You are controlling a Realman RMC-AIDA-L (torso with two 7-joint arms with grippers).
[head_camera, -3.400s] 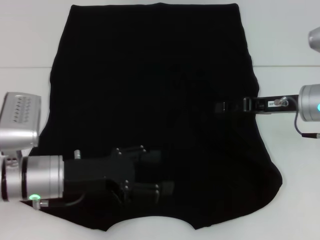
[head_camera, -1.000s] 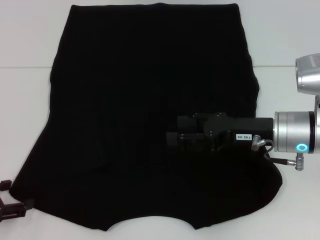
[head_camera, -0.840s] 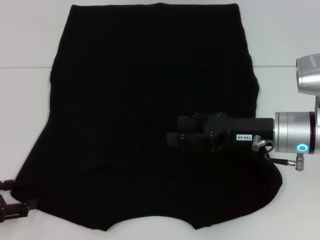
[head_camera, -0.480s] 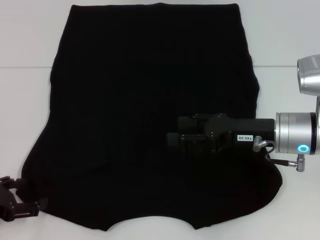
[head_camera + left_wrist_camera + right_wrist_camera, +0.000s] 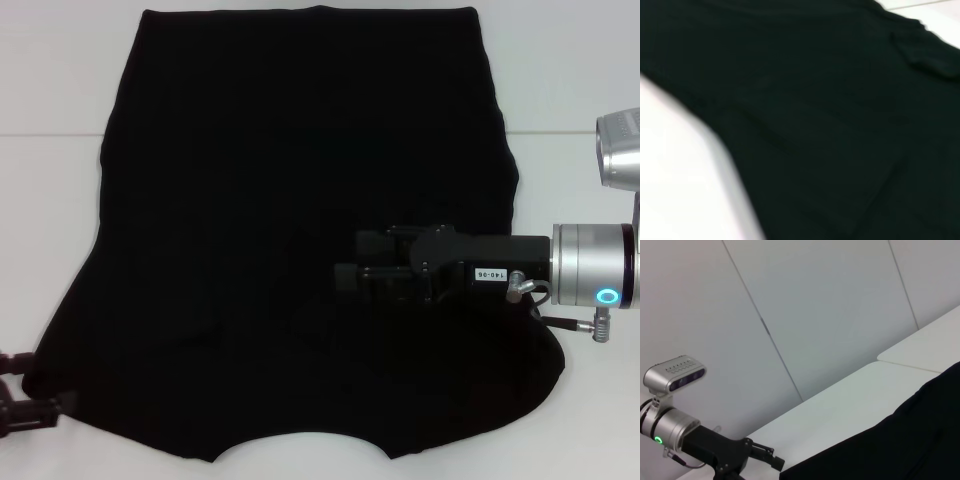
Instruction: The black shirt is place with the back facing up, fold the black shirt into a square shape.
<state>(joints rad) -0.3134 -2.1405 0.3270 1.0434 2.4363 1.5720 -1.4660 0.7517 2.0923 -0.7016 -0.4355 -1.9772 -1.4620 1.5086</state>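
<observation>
**Right gripper raised over the shirt, left gripper at its corner**

The right gripper (image 5: 345, 278) reaches in sideways over the black shirt's (image 5: 300, 150) near right part; black against black, I cannot tell how its fingers stand. The left gripper (image 5: 25, 412) sits at the shirt's near left corner, finger spread also unclear. The black shirt lies spread flat on the white table (image 5: 50, 200), covering most of it.

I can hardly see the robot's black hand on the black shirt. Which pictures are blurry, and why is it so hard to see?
Head view: sharp, but the right gripper is black against the black shirt, so it blends in. Left wrist view: the shirt's edge on the white table is smeared and soft. Right wrist view: clear, showing the left gripper far off.
</observation>
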